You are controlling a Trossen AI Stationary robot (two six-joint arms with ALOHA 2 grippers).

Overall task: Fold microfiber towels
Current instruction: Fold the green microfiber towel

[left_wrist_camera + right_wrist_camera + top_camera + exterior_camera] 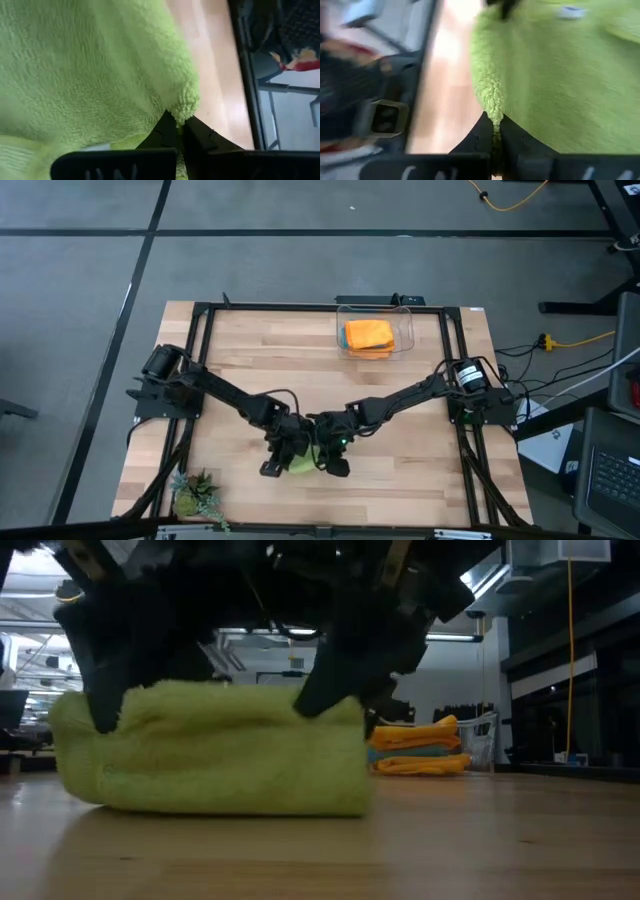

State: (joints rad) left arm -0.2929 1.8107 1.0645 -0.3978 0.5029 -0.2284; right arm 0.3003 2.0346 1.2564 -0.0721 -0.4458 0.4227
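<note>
Both grippers — left [177,122], right [496,125] — pinch green towel [230,755]; label unreadable.

Both arms mostly covered the lime green towel [303,463] from above, only a sliver showed. Stack in the clear bin [404,343] behind it was too small to count layers.

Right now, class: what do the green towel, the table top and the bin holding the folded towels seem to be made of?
Green towel: soft fuzzy cloth, nubbly matte pile, probably microfiber. Table top: pale wood planks, visible grain and joints, smooth finish. Bin: clear, see-through walls, probably plastic.
</note>
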